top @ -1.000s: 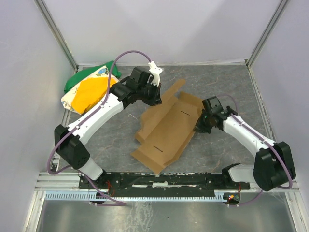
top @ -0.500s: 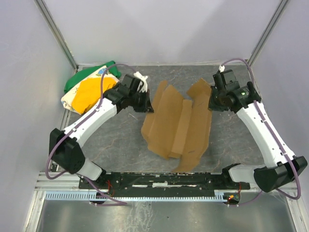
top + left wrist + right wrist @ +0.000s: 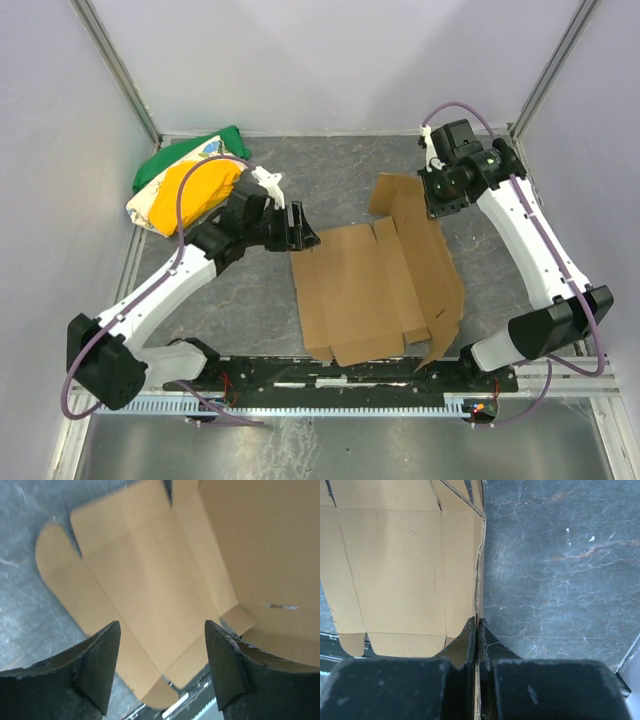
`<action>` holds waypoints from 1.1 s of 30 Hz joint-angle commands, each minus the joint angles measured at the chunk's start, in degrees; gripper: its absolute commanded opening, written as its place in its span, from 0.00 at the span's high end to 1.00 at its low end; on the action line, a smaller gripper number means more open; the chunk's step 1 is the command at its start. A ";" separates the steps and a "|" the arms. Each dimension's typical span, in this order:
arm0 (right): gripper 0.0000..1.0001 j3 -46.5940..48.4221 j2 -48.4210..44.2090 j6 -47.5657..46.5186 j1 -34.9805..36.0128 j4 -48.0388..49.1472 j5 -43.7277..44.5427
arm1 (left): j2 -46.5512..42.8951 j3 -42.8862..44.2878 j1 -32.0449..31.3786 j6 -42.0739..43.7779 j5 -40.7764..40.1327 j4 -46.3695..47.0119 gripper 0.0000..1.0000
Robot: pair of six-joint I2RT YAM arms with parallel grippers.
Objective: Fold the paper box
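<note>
Top external shows the paper box point(image 3: 370, 290) lying mostly flat on the bench point(image 3: 230, 300) between both arms, right side lifted. Right end effector point(image 3: 477, 630) is pinching its edge tight. Left end effector point(image 3: 162, 665) is spread wide, gripping nothing, just beside the box's left edge.

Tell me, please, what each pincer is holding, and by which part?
The right pincer is pinching the paper box by its far right edge. The left pincer is open and holds nothing.

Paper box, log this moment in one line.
paper box: opened out, unfolded | left gripper: open, near its edge | right gripper: shut on its far edge
</note>
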 commanded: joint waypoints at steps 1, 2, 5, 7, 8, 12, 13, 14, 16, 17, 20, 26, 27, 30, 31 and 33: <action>0.95 2.39 0.04 -0.75 -0.06 -1.01 -4.46 | -2.81 1.56 0.10 -0.86 -4.41 11.59 0.22; 0.95 2.13 0.06 -0.49 -0.06 -0.82 -4.91 | -2.48 1.02 0.06 -1.38 -4.70 13.85 0.22; 0.95 1.46 -0.03 0.15 -0.05 -0.55 -6.36 | -0.89 -2.02 0.19 -4.15 -4.76 22.77 0.22; 0.94 1.05 -0.22 0.22 -0.03 -0.65 -6.58 | 0.67 -4.39 0.42 -7.35 -4.57 29.01 0.23; 0.94 0.76 -0.33 0.37 0.02 -0.42 -6.71 | 1.61 -4.99 0.74 -9.27 -4.50 31.58 0.24; 0.94 -0.32 -0.29 2.12 0.27 0.28 -6.84 | 7.29 -5.56 2.52 -17.66 -0.95 40.89 0.26; 0.94 -0.67 -0.29 2.66 0.48 0.67 -6.93 | 8.67 -5.34 2.75 -19.24 -0.07 42.65 0.26; 0.94 -0.95 -0.23 3.20 0.62 0.91 -6.98 | 9.93 -5.01 2.77 -20.67 0.63 44.11 0.26; 0.94 -1.43 -0.20 4.03 1.15 1.56 -7.56 | 12.58 -4.04 2.82 -22.82 2.19 46.47 0.28; 0.94 -1.57 -0.23 4.39 1.48 1.83 -7.55 | 14.03 -3.50 2.86 -24.12 3.16 47.54 0.29; 0.94 -1.28 -0.33 4.94 1.76 1.49 -6.53 | 18.07 -2.21 2.90 -28.27 8.16 51.78 0.37; 0.94 -0.47 0.52 5.23 1.90 0.38 -6.09 | 24.86 -4.92 2.09 -38.44 15.84 63.88 0.62; 0.94 -0.55 0.66 5.61 1.99 0.52 -6.47 | 25.16 -5.46 2.12 -39.24 15.72 65.30 0.64; 0.94 -1.68 0.74 7.12 2.47 1.56 -7.20 | 25.46 -7.67 2.11 -40.62 15.23 68.92 0.68; 0.94 -2.12 0.84 7.62 2.63 2.06 -7.59 | 25.44 -7.76 2.11 -40.62 15.47 68.98 0.69; 0.94 -2.65 1.13 8.40 2.85 2.69 -8.14 | 25.66 -7.93 2.13 -40.09 15.88 68.57 0.71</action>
